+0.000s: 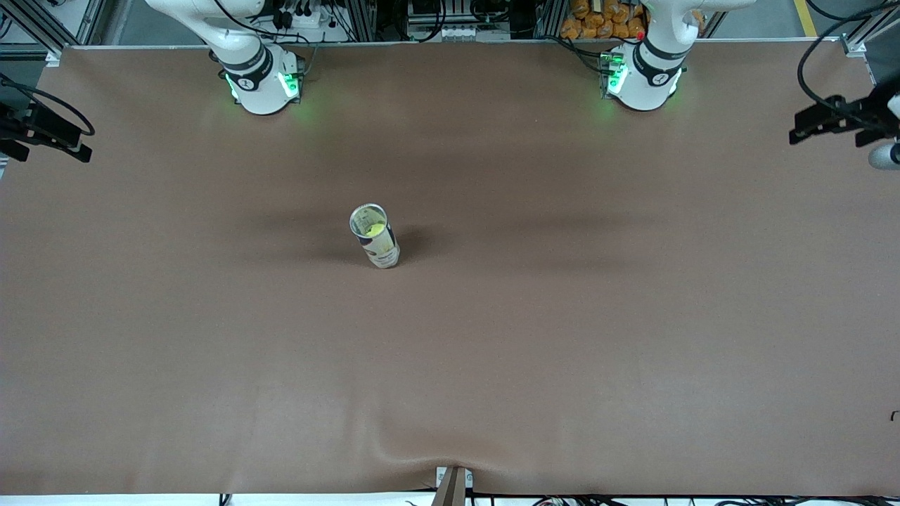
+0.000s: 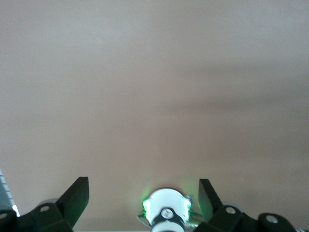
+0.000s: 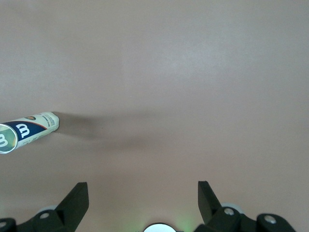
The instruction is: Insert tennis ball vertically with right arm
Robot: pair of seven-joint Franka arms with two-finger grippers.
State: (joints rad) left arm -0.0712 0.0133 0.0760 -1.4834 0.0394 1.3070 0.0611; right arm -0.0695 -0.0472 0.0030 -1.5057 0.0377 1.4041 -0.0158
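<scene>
A clear tennis ball tube (image 1: 375, 236) with a blue and white label stands upright near the middle of the brown table. A yellow tennis ball (image 1: 376, 229) shows inside it through the open top. The right wrist view catches the tube (image 3: 26, 131) at its edge, well apart from my right gripper (image 3: 143, 200), which is open and empty high over the table. My left gripper (image 2: 144, 198) is also open and empty, hanging over the cloth by its own base (image 2: 166, 212). Both hands show in the front view.
The arm bases (image 1: 260, 81) (image 1: 643, 77) stand at the table's edge farthest from the front camera. My black grippers (image 1: 42, 133) (image 1: 837, 119) jut in at both ends. A bracket (image 1: 453, 485) and a cloth wrinkle sit at the nearest edge.
</scene>
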